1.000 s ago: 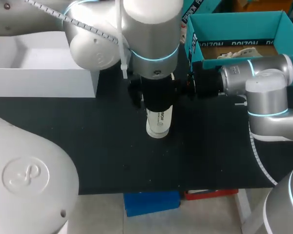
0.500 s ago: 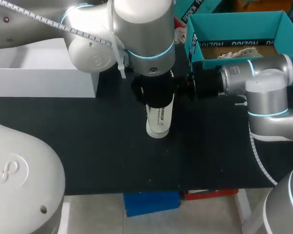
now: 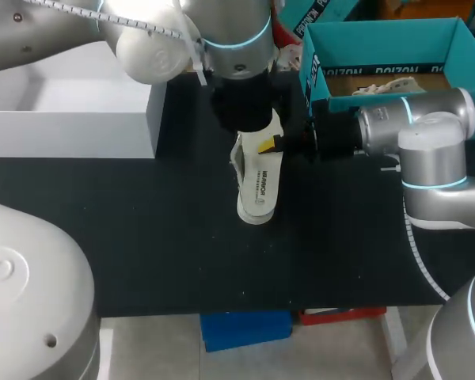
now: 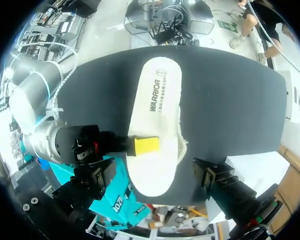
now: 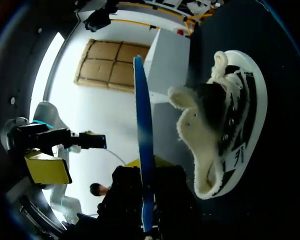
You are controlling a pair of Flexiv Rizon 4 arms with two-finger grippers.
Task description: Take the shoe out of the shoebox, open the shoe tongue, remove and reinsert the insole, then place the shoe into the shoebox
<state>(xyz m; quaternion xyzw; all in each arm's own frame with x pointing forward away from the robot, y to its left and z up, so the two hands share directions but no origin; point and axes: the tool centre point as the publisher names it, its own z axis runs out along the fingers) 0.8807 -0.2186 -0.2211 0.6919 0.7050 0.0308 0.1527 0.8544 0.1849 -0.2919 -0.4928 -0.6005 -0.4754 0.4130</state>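
The shoe [image 5: 230, 125] stands on its sole at the middle of the black worktop [image 3: 142, 237], fleece collar upward, apart from the teal shoebox [image 3: 315, 79] at the far right corner. The white insole [image 4: 155, 100] lies flat just over it, one side at the right gripper [image 3: 271, 144]; that gripper is clamped on it. The left gripper [image 3: 241, 119] hangs above the insole, fingers apart, holding nothing. A white box [image 3: 71, 134] sits at the far left edge.
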